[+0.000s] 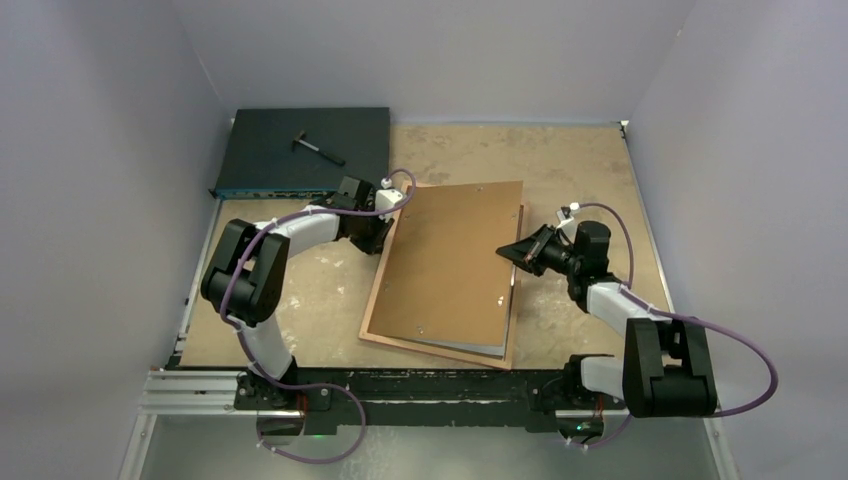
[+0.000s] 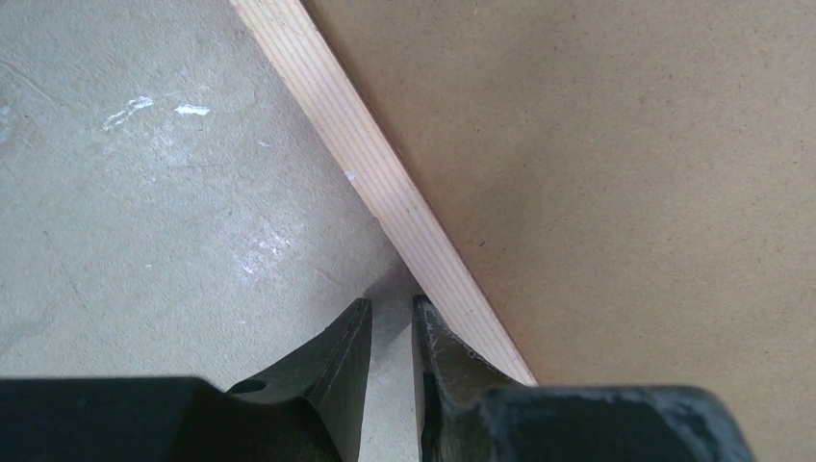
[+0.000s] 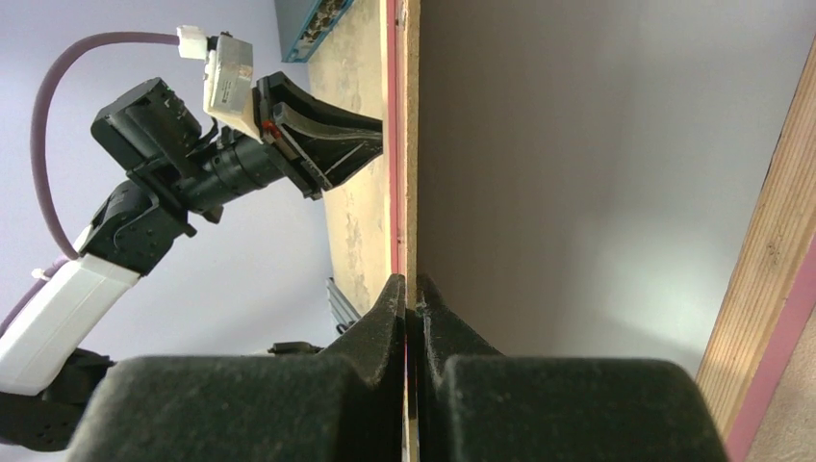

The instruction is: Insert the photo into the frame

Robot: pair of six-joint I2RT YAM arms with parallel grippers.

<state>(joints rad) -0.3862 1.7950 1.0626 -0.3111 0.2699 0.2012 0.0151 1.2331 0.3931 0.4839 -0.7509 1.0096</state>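
Item 1: the frame [image 2: 385, 183] lies back-up at mid-table [image 1: 580, 170], skewed to the table edges, its pale wood rail exposed along the left side. Item 2: a brown backing board [image 1: 450, 265] rests over it, covering nearly the whole opening. Item 3: the right gripper [image 3: 411, 289] is clamped on the board's right edge, both fingers pressed against the thin edge. Item 4: the left gripper [image 2: 391, 322] is at the frame's left side, about midway along, jaws almost closed with a thin empty gap, 1 finger touching the wood rail. Item 5: a pale, faintly glossy surface [image 3: 597, 192] shows by the board inside the frame; whether it is the photo cannot be told. Item 6: a dark electronics box [image 1: 300, 145] sits at the far-left corner.
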